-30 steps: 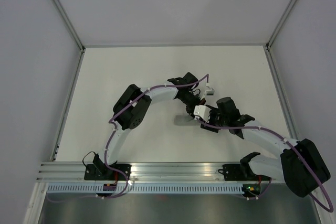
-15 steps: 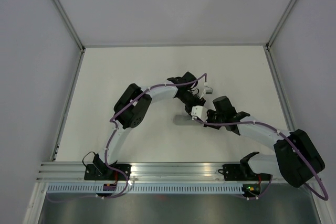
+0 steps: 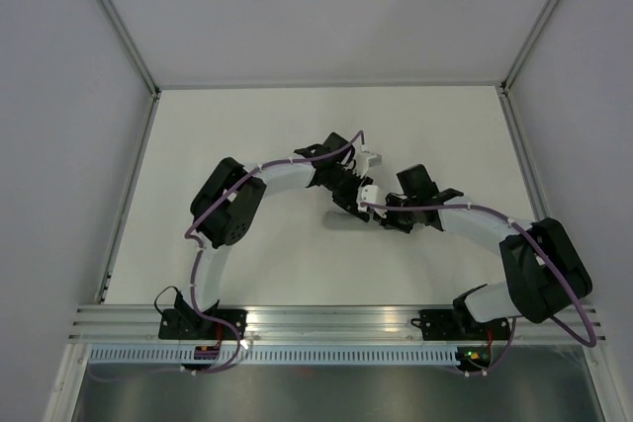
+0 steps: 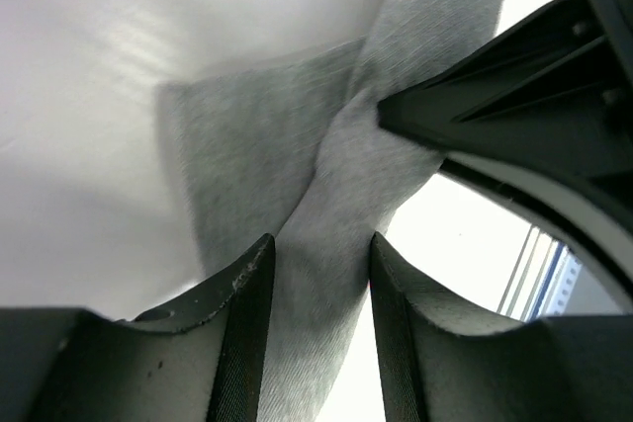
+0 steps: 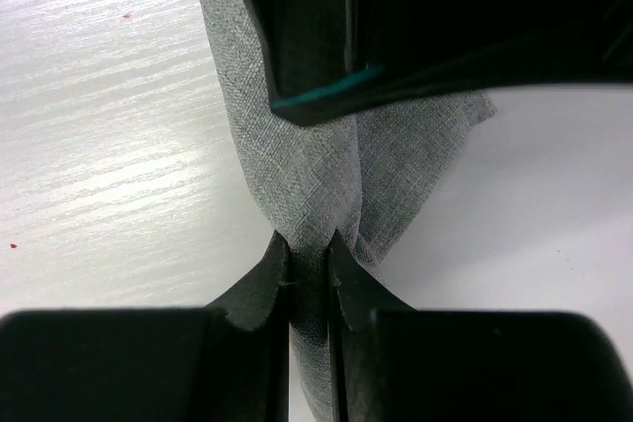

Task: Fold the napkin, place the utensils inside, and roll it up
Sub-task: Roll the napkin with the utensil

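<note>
Both arms bow inward and meet nose to nose at the middle of the white surface [image 3: 247, 135], the left arm sweeping in from the left, the right arm from the right. The right claw [image 5: 309, 239] is pinched narrow on the napkin [image 5: 297, 165] — a grey cloth gathered into a slim band whose long axis runs from one claw to the other. The left claw [image 4: 318, 244] is parted, the band passing loosely between its fingers.
</note>
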Action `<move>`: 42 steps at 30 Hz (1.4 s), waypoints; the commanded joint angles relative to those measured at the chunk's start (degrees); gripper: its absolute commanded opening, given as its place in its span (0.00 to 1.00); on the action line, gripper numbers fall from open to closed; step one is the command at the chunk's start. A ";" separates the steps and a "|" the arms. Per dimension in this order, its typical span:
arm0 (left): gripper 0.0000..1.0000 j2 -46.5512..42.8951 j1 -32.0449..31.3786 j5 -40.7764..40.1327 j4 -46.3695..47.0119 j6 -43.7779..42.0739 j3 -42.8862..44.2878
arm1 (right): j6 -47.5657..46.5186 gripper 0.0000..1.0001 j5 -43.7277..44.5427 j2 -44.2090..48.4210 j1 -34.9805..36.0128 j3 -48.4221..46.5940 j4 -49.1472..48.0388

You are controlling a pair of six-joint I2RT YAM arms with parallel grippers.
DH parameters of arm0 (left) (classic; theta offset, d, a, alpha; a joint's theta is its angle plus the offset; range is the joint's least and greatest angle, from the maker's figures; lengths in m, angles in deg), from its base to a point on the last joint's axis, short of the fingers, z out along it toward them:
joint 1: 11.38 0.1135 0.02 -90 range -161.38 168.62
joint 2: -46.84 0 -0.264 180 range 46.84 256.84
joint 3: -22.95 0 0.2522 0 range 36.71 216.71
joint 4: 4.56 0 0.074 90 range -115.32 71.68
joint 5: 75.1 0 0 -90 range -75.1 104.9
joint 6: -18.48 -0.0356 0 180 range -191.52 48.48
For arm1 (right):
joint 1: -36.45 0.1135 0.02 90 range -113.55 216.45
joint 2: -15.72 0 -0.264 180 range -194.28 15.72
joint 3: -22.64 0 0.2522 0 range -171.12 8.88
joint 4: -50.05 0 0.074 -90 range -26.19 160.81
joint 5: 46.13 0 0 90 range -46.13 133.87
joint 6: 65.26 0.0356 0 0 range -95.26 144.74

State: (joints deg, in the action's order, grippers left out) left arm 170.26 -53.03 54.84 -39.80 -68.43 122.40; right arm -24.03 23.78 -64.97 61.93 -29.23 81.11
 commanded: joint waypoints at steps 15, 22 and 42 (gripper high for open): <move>0.52 -25.93 7.11 -27.01 31.39 10.62 -27.84 | -2.73 0.00 -3.63 -11.50 -3.59 -10.48 15.83; 0.56 -43.32 3.25 -39.66 57.56 1.06 -46.56 | -3.52 0.01 -6.18 -21.60 -6.22 -18.93 23.65; 0.73 -20.24 -25.15 -50.32 59.62 -47.47 -40.87 | -2.64 0.00 -9.61 -38.76 -10.80 -34.93 35.17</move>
State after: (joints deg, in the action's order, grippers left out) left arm 147.59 -77.92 3.98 20.31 -106.57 78.20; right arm -24.97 6.88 -98.21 51.41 -65.77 120.22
